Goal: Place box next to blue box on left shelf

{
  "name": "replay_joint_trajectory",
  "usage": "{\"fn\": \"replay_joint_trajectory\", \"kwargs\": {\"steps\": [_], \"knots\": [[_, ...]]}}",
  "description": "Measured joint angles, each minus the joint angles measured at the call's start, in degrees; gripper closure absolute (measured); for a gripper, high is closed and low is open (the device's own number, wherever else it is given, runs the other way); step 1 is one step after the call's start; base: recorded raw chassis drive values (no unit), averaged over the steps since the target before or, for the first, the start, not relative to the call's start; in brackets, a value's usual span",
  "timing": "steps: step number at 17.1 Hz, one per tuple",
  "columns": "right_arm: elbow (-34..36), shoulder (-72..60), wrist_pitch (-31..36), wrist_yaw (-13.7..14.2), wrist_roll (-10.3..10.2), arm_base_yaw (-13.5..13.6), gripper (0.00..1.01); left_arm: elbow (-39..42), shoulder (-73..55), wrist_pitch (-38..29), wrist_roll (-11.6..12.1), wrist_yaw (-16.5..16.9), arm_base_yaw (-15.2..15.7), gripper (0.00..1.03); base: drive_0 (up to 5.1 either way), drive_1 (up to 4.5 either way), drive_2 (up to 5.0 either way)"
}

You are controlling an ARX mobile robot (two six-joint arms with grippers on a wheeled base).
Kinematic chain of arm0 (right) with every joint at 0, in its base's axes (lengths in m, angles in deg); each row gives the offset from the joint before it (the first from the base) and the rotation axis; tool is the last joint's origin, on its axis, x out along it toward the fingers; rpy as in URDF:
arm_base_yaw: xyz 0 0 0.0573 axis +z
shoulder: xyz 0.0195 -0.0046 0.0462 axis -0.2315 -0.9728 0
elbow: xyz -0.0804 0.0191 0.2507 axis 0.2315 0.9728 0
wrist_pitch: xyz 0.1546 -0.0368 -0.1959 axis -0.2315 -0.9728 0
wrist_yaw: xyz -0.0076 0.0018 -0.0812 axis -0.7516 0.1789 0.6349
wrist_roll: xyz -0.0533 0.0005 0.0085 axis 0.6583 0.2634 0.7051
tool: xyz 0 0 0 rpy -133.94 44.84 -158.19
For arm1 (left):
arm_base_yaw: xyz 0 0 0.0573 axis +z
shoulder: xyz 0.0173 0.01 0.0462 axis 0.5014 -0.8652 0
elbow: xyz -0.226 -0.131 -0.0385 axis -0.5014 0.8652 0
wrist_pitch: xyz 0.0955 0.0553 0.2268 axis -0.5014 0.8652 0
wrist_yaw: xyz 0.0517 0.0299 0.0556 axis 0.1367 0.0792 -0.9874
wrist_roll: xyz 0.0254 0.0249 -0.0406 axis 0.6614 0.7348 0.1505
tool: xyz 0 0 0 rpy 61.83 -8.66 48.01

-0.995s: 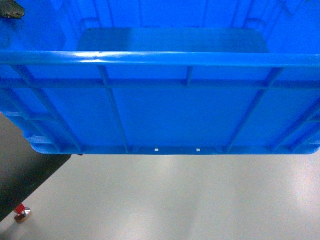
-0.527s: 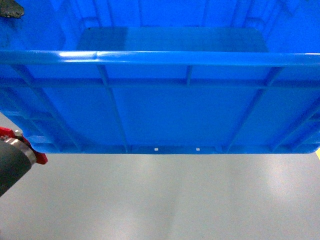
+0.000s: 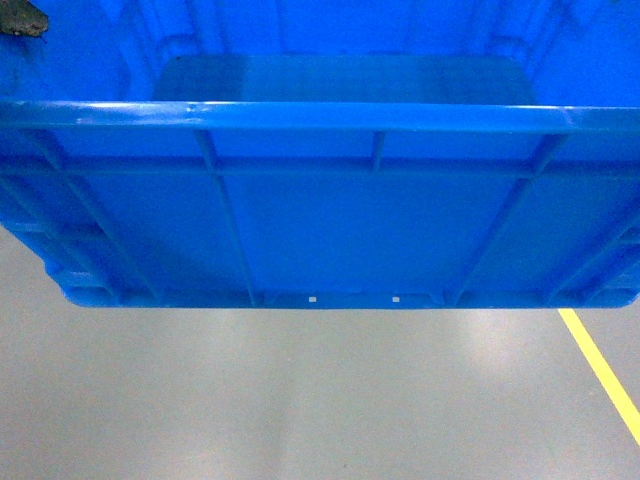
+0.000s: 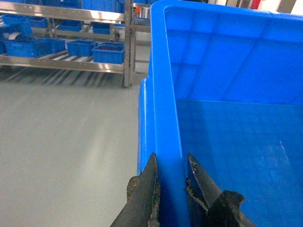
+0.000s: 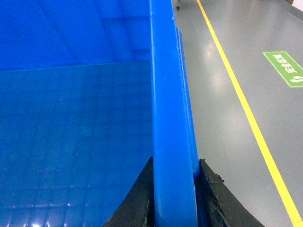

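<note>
The box (image 3: 330,220), a large bright-blue ribbed crate, fills the upper head view and hangs above the grey floor. My left gripper (image 4: 171,158) is shut on its left wall rim, one finger outside and one inside. My right gripper (image 5: 175,161) is shut on the right wall rim in the same way. The crate's inside (image 5: 75,142) holds nothing. Far off in the left wrist view stands a grey metal-framed shelf (image 4: 66,62) with roller decks, carrying several small blue boxes (image 4: 108,52). I cannot tell which of them the task means.
Grey floor (image 3: 300,400) lies under the crate. A yellow floor line (image 3: 600,370) runs at the lower right of the head view, also the yellow line (image 5: 246,109) beside a green floor sign (image 5: 284,68). A second rack upright (image 4: 137,19) stands beside the shelf.
The dark table edge and red-clamped leg at the lower left have slid out of the head view, and a yellow line has come in at the right. The crate stays held the same way.
</note>
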Motion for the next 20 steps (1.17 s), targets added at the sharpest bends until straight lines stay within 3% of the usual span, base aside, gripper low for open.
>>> {"fn": "replay_joint_trajectory", "kwargs": {"steps": [3, 20], "knots": [[0.00, 0.00, -0.02, -0.02, 0.00, 0.00, 0.84, 0.00, 0.00, 0.00, 0.00, 0.02, 0.00, 0.93, -1.3, -1.26, -1.3], [0.00, 0.33, -0.02, 0.37, 0.04, 0.02, 0.84, -0.04, 0.28, -0.02, -0.02, -0.11, -0.20, 0.93, 0.2, 4.38, -4.0]]}}
